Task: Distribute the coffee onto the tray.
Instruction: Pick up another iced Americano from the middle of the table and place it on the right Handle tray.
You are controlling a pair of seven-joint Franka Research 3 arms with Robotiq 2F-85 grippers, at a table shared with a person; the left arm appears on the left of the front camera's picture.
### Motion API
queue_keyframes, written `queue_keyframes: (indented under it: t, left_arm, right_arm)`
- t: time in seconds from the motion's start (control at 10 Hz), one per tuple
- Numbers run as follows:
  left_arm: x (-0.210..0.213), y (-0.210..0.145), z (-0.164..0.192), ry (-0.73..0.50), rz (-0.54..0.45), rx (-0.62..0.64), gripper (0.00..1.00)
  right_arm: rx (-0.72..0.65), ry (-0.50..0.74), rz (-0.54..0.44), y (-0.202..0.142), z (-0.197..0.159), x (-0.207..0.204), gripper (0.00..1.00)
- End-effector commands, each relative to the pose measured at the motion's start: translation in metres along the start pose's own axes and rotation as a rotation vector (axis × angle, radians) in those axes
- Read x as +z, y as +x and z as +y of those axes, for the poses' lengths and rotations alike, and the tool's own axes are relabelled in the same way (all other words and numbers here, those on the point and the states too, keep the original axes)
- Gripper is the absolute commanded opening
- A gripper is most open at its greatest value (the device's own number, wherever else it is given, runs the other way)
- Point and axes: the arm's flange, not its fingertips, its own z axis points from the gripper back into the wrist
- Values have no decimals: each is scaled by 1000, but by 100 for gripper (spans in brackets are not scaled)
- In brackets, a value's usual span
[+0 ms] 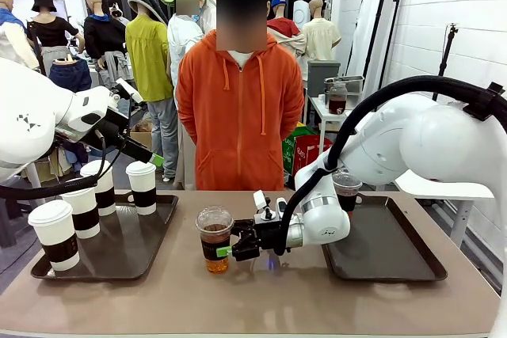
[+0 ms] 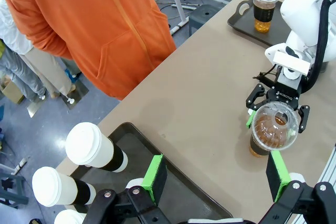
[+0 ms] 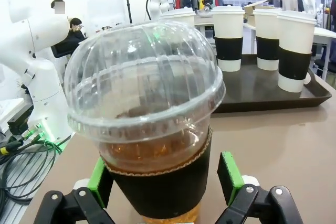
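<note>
On the bench (image 1: pixel 261 290), a clear cup (image 1: pixel 214 239) stands mid-front between the wide-open fingers of the right pincer (image 1: pixel 231 251), not visibly squeezed. Left tray (image 1: pixel 119 255) carries four white cups (image 1: pixel 55 233). Farther right, a second clear cup (image 1: pixel 346 190) sits on the right tray (image 1: pixel 388 251). The left pincer (image 2: pixel 215 179) hangs open and empty above the left tray.

Right gripper (image 1: pixel 228 248) is reaching low across the middle with jaws spread wide, while the left gripper (image 2: pixel 215 174) hangs raised, fingers apart.
</note>
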Motion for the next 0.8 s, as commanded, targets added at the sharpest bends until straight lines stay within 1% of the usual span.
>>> queue_keyframes:
  t: [0.0,0.4,0.5,0.6,0.7]
  left_arm:
    - [-1,-2,2,-8,-6,5,100]
    - [-1,-2,2,-8,-6,5,100]
    - [-1,-2,2,-8,-6,5,100]
    - [-1,-2,2,-8,-6,5,100]
    - [-1,-2,2,-8,-6,5,100]
  right_arm:
    - [-26,17,32,1,-10,-15,100]
    - [-43,32,45,1,-10,-18,100]
    - [-52,30,55,2,-8,-19,83]
    - [-48,40,31,2,-8,-17,83]
    - [-44,56,30,4,-6,-15,83]
